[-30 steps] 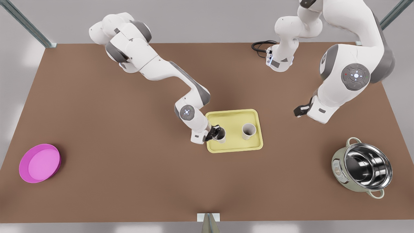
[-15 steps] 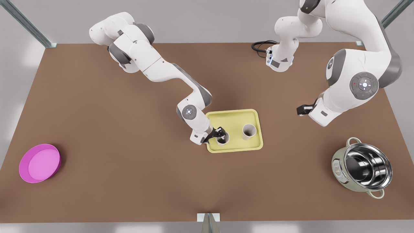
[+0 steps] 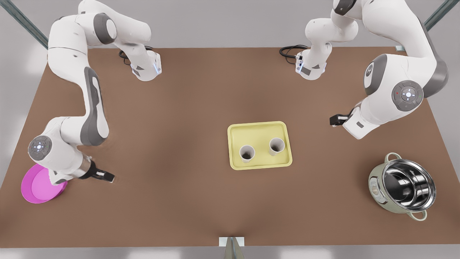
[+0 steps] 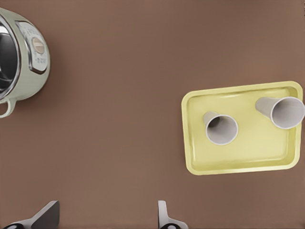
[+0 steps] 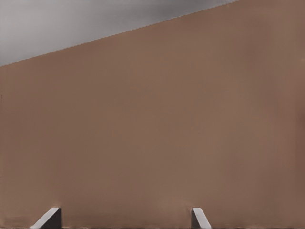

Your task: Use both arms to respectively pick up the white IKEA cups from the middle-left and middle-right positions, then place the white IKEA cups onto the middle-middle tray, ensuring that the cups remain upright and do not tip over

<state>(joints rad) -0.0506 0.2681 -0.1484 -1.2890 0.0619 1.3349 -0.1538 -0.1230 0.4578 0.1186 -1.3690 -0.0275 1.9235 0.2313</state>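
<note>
Right gripper (image 3: 107, 177) withdrew from the cups (image 3: 247, 153) to the magenta plate (image 3: 39, 189), jaws open; left gripper (image 3: 334, 120) waits near the tray (image 3: 258, 131), open-jawed.

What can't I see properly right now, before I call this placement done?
- Round magenta plate: in the front view, partly covered by the right arm, whose right gripper hangs beside it.
- Large steel pot: in the left wrist view, cut off by the picture's edge.
- Small white tapered cup: in the left wrist view, its rim meets the picture's edge.
</note>
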